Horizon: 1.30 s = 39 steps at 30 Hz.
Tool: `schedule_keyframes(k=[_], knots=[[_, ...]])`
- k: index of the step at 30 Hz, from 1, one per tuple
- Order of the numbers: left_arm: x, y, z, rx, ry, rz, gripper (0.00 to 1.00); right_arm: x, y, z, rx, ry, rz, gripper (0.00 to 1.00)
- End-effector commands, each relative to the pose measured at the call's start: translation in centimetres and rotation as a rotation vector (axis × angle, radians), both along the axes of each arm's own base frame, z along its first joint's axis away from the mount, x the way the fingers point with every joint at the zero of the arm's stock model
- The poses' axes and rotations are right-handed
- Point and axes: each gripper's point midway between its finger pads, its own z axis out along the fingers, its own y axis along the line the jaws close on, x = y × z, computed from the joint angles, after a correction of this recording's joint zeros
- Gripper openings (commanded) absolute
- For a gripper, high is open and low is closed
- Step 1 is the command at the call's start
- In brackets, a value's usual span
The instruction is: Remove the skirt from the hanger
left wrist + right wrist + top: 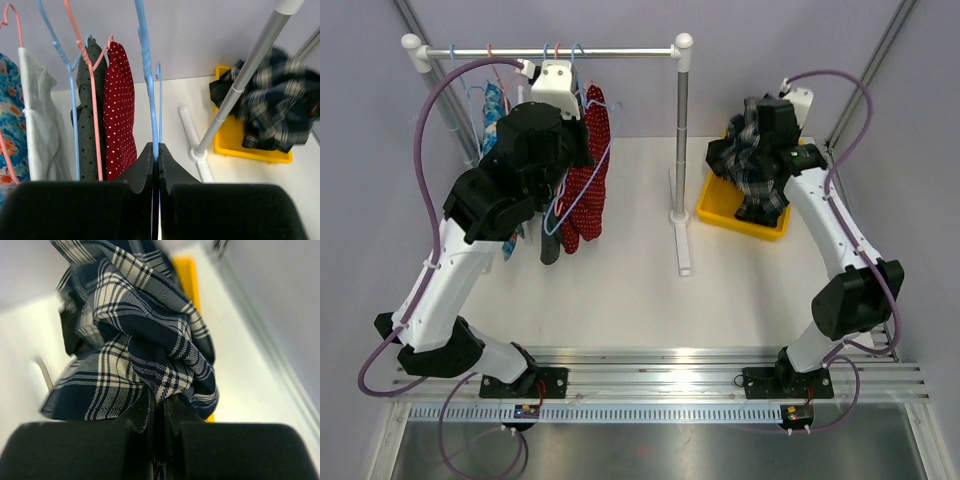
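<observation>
The navy and white plaid skirt (757, 168) hangs bunched from my right gripper (772, 135) above the yellow bin (720, 212). In the right wrist view the right gripper (159, 400) is shut on a fold of the skirt (145, 340). My left gripper (156, 152) is shut on the wire of a bare light-blue hanger (148, 75). In the top view the left gripper (563, 100) sits just under the rail (620, 51), and no cloth shows on the hanger (603, 172). The skirt (275, 105) is well to the hanger's right, apart from it.
Other clothes hang on the rail: a red polka-dot piece (119, 110), a grey dotted one (89, 125), a white one (37, 125) and a blue floral one (7, 125). The rack's right post (682, 150) and its foot (682, 245) stand between the two arms.
</observation>
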Motion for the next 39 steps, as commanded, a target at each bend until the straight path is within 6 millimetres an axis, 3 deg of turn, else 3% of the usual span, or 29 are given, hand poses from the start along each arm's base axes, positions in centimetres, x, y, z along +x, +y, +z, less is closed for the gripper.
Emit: schedule_keyframes(k=[1, 2, 4, 5, 6, 7, 8, 9, 11, 12, 14, 16, 18, 20, 22, 23, 25, 26, 31, 35, 39], knots=[[1.6, -1.3, 1.0, -0.037, -0.034, -0.028, 0.00, 0.7, 1.2, -3.5, 0.145, 0.006, -0.005, 0.10], [2.0, -1.6, 1.0, -0.033, -0.032, -0.032, 0.00, 0.1, 1.5, -5.8, 0.161, 0.059, -0.001, 0.23], [2.9, -2.5, 1.3, -0.032, -0.037, -0.043, 0.00, -0.8, 2.6, -7.1, 0.248, 0.065, 0.018, 0.40], [3.2, -2.9, 1.4, -0.027, -0.042, -0.051, 0.00, -2.2, 2.7, -10.1, 0.262, 0.115, 0.021, 0.43], [4.2, -3.8, 0.7, -0.010, -0.028, -0.055, 0.00, -3.2, 3.3, -9.2, 0.302, 0.079, 0.059, 0.45], [4.2, -3.8, 2.1, -0.031, -0.057, -0.057, 0.00, -3.4, 3.6, -9.0, 0.335, 0.039, 0.075, 0.46], [4.4, -4.2, 2.3, -0.030, -0.063, -0.065, 0.00, -4.8, 3.6, -11.3, 0.342, 0.075, 0.078, 0.47], [4.8, -4.7, 2.5, -0.032, -0.070, -0.072, 0.00, -5.7, 3.6, -10.4, 0.363, 0.041, 0.091, 0.47], [5.8, -5.8, 2.2, -0.036, -0.070, -0.082, 0.00, -7.2, 4.0, -11.8, 0.390, 0.067, 0.112, 0.48], [6.1, -6.4, 2.1, -0.048, -0.075, -0.091, 0.00, -7.9, 4.4, -11.4, 0.407, 0.059, 0.139, 0.50], [7.1, -7.8, 0.7, -0.056, -0.048, -0.107, 0.00, -8.8, 4.5, -11.9, 0.413, 0.074, 0.149, 0.59], [7.6, -9.0, -0.2, -0.067, -0.031, -0.127, 0.00, -9.4, 4.5, -11.6, 0.411, 0.074, 0.164, 0.83], [8.3, -10.2, -1.6, -0.074, -0.003, -0.145, 0.00, -9.8, 4.4, -11.1, 0.405, 0.066, 0.172, 0.96], [8.5, -10.6, -2.1, -0.084, 0.011, -0.143, 0.00, -10.0, 4.3, -10.7, 0.400, 0.060, 0.178, 0.97], [8.3, -10.5, -1.9, -0.090, 0.012, -0.146, 0.12, -10.3, 4.4, -10.0, 0.403, 0.048, 0.191, 0.97], [8.0, -10.2, -1.4, -0.094, 0.002, -0.145, 0.37, -10.4, 4.4, -9.8, 0.406, 0.045, 0.195, 0.97], [7.0, -9.0, 0.1, -0.100, -0.027, -0.138, 0.54, -10.8, 4.6, -9.1, 0.417, 0.030, 0.211, 0.97], [6.6, -8.1, 0.8, -0.095, -0.042, -0.119, 0.67, -11.0, 4.7, -9.1, 0.420, 0.029, 0.215, 0.97], [3.1, -2.5, 3.5, -0.064, -0.098, -0.035, 0.79, -12.0, 4.9, -8.9, 0.434, 0.030, 0.234, 0.97], [1.7, 1.2, 2.9, -0.017, -0.106, 0.059, 0.79, -12.6, 4.8, -9.4, 0.432, 0.041, 0.238, 0.97], [1.3, 2.7, 1.6, 0.006, -0.091, 0.098, 0.79, -13.1, 4.8, -9.7, 0.429, 0.051, 0.240, 0.97]])
